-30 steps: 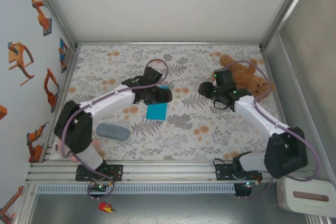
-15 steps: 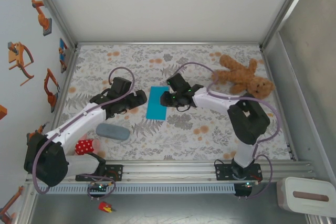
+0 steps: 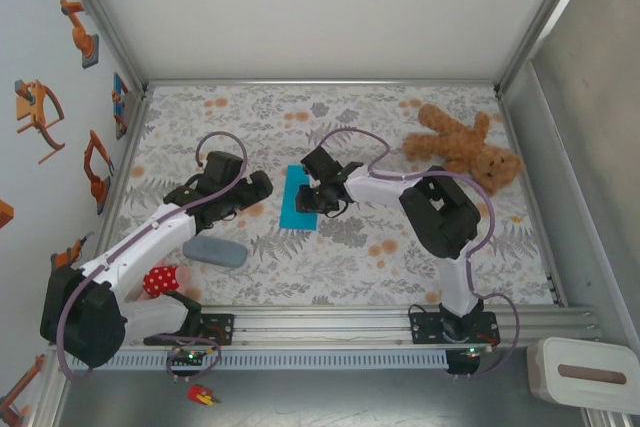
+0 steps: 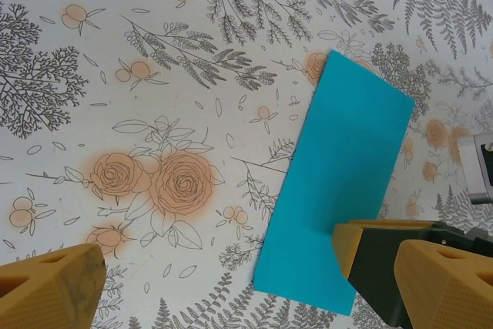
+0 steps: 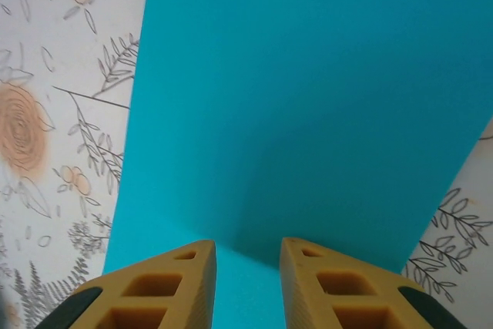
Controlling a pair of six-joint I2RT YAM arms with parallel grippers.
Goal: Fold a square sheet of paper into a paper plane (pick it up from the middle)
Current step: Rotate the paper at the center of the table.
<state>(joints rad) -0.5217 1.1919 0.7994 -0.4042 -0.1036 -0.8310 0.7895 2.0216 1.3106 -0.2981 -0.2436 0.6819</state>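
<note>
The turquoise sheet of paper lies flat on the flowered table, showing as a narrow oblong rather than a square. My right gripper is over its right half. In the right wrist view the two yellow fingertips point down at the paper with a narrow gap and nothing between them. My left gripper is just left of the sheet, jaws wide open and empty. Its right finger is clear of the paper. The paper plane is out of view.
A brown teddy bear lies at the back right. A grey-blue oblong case lies front left, with a red dotted object by the left arm's base. Metal frame rails border the table on all sides.
My left gripper drew back leftward off the paper and opened wide. My right arm swung from beside the teddy bear over to the paper, and its jaws narrowed.
</note>
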